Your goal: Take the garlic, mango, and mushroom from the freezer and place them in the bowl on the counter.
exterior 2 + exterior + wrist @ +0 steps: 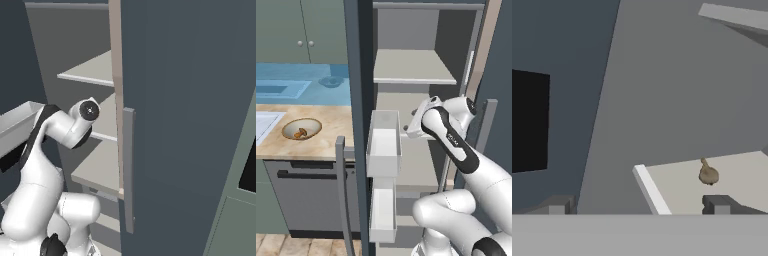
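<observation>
Tool (pixel 639 207) open; garlic (pixel 708 173) lies on shelf (pixel 737 180) just beyond.

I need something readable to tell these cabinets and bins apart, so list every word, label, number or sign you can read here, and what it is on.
None can be read.
The white robot arm carries a small pale mark on its dark band, too small and blurred to read.
The tall dark blue-grey freezer, its white door bins, the tan-brown bowl and the beige marble counter bear no lettering.
</observation>
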